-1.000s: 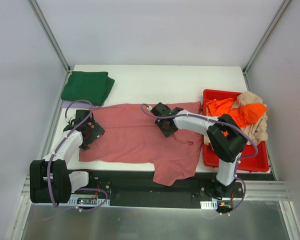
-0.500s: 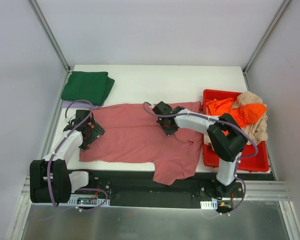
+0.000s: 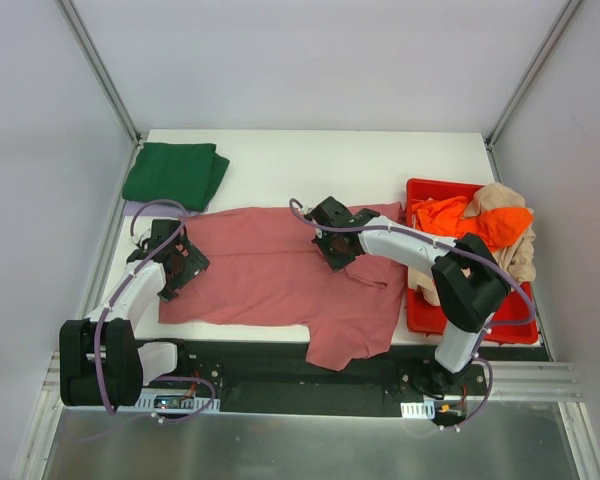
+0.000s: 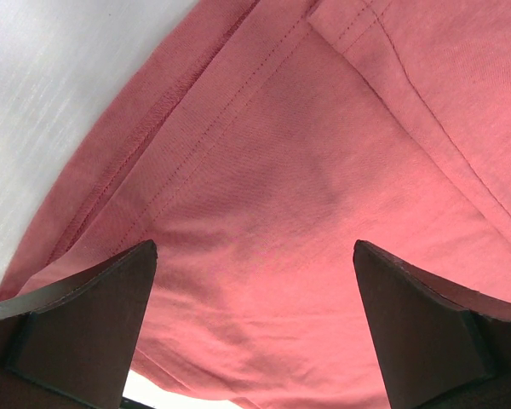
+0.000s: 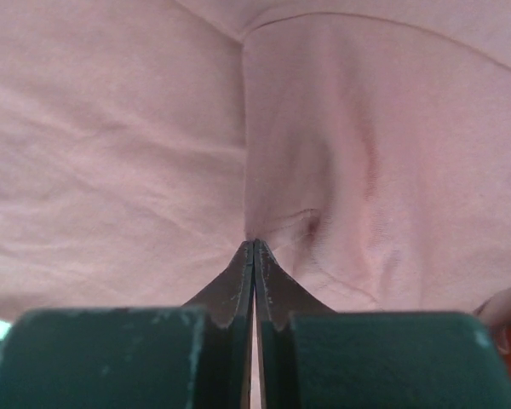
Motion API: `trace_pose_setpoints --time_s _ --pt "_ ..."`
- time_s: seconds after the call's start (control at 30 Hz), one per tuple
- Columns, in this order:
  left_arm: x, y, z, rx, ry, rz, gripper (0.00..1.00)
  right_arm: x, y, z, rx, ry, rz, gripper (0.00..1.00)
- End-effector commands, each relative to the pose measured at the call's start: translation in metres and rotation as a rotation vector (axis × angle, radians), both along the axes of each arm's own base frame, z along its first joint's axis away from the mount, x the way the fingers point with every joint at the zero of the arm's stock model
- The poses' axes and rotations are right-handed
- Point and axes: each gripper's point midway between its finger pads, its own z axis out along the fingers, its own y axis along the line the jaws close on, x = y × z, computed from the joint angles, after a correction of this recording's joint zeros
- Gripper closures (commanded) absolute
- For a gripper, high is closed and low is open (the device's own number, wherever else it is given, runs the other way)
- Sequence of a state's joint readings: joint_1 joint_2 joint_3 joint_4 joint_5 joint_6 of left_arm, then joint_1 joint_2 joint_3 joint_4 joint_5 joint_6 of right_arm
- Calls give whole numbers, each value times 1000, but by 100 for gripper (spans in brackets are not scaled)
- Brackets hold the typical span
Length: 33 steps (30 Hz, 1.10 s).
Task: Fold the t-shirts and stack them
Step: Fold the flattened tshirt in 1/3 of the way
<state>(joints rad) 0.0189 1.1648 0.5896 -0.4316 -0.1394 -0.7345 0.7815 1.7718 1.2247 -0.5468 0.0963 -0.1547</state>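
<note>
the dusty rose-red cloth tee (image 3: pixel 260 285) is lying spread across the white worktop (image 3: pixel 310 160). over the tee's left edge the left gripper (image 4: pixel 255 315) is hovering, jaws released, likely readying a fold. at the tee's middle the right gripper (image 5: pixel 254 244) is pinching its cloth, jaws clenched. pale walls (image 3: pixel 280 60) are enclosing everything.

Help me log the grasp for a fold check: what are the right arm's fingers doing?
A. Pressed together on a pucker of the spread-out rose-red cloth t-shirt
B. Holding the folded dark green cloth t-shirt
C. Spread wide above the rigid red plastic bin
A: in the right wrist view the right gripper has its fingers shut tip to tip just where the rose-red cloth t-shirt puckers.
</note>
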Motion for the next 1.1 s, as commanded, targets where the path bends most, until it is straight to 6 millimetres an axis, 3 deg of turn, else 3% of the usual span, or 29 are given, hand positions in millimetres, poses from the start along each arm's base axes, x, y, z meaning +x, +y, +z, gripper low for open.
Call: trace_pose_setpoints --time_s 0.0,0.17,0.33,0.53,0.63,0.8,0.83,0.93,1.07 --pt "-1 2 1 21 1 -20 1 -26 21 19 131 125 53 99" --pt "-1 0 1 16 4 -23 1 -42 38 29 217 207 42 99" --pt "-2 -2 0 1 6 -24 1 -36 34 22 161 224 -31 99" --pt "-2 -5 7 -20 -24 -2 1 -35 54 20 234 269 -84 87" --pt "-4 -4 15 -20 -36 21 1 -37 63 30 304 256 -57 71" --pt "8 -10 38 -58 -103 28 1 -23 29 49 258 94 -133 10" --pt "11 -13 44 -70 -117 3 1 -21 19 50 244 65 -157 4" --pt "29 -21 65 -95 -169 -32 1 -6 -17 54 199 -22 -265 4" --pt "53 -13 69 -48 -155 -25 1 8 -52 33 168 15 -421 4"
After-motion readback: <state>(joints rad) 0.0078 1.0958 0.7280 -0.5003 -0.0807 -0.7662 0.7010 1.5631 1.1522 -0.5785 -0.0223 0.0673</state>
